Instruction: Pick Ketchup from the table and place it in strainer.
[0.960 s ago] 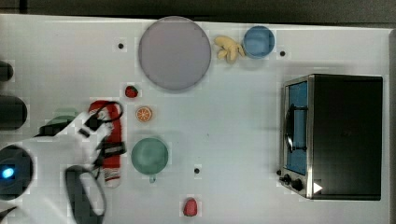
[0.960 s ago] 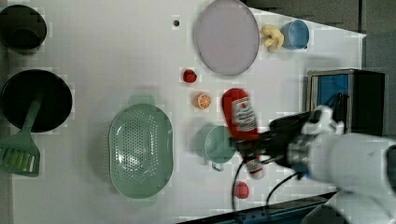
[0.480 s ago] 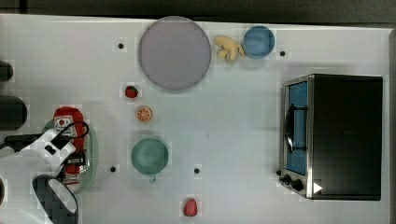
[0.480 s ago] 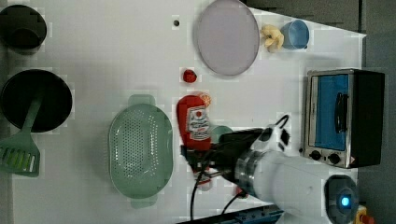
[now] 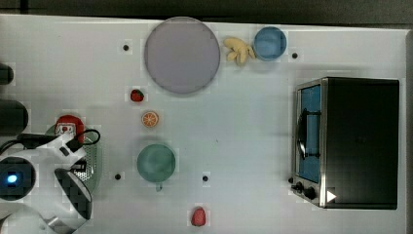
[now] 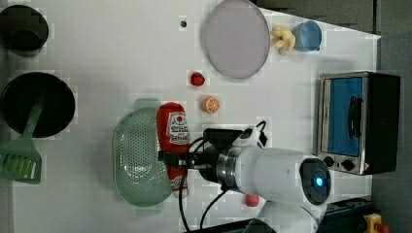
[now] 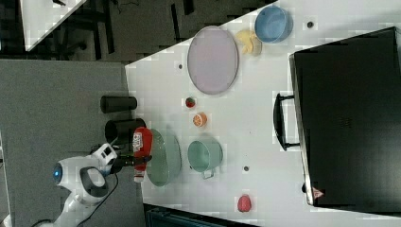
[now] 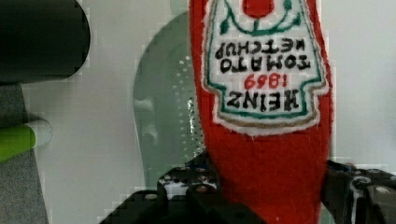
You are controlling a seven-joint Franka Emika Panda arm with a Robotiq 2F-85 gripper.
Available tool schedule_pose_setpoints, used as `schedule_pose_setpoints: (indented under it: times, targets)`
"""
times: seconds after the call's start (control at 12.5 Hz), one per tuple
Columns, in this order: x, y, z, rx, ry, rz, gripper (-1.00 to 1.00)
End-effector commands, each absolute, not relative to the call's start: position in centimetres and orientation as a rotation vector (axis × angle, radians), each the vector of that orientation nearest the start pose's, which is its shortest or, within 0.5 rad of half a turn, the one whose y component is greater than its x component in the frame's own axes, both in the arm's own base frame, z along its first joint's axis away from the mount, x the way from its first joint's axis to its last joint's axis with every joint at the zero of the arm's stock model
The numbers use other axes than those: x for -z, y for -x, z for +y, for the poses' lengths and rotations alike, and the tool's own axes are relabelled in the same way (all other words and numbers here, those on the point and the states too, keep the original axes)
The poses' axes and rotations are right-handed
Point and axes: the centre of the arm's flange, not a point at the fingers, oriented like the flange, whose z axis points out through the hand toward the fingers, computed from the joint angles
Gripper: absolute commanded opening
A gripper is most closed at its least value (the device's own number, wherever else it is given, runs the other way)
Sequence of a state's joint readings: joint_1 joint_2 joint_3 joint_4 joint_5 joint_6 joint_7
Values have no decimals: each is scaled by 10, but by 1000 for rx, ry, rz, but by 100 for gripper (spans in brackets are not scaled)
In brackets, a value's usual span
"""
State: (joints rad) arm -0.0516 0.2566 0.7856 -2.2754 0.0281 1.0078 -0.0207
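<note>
The ketchup [image 6: 174, 131], a red bottle with a white label, hangs lengthwise over the strainer's edge on the left view's right side. My gripper [image 6: 176, 162] is shut on its lower body. The strainer [image 6: 137, 155] is a pale mint-green oval basket with a dotted bottom, resting on the table under the bottle. In the top view the ketchup [image 5: 69, 126] is a red blob above the strainer [image 5: 95, 163], most of which the arm hides. In the wrist view the ketchup [image 8: 264, 116] is held between both dark fingers [image 8: 187, 196], with the strainer [image 8: 163, 107] behind it.
A teal mug [image 5: 156, 162] stands just to the top view's right of the strainer. An orange slice [image 5: 150, 118], a strawberry [image 5: 137, 95] and a lilac plate [image 5: 181, 54] lie beyond. A black pot [image 6: 36, 104] and green spatula [image 6: 22, 160] flank the strainer. A toaster oven [image 5: 350, 141] stands far off.
The arm has carried the ketchup toward the top view's left, from beside the mug to above the strainer. The grip has stayed the same.
</note>
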Motion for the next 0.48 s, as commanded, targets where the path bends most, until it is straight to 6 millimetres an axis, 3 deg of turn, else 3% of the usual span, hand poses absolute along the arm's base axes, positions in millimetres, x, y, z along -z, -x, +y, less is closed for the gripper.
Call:
schedule_pose_setpoints:
  times: [0.08,0.32,0.48]
  targets:
    - [-265,-408,372,-101,2851,241,26]
    - [-245,-409,373,-93,2838,192,90]
    - [-258,-415,372,-50,2839,194,100]
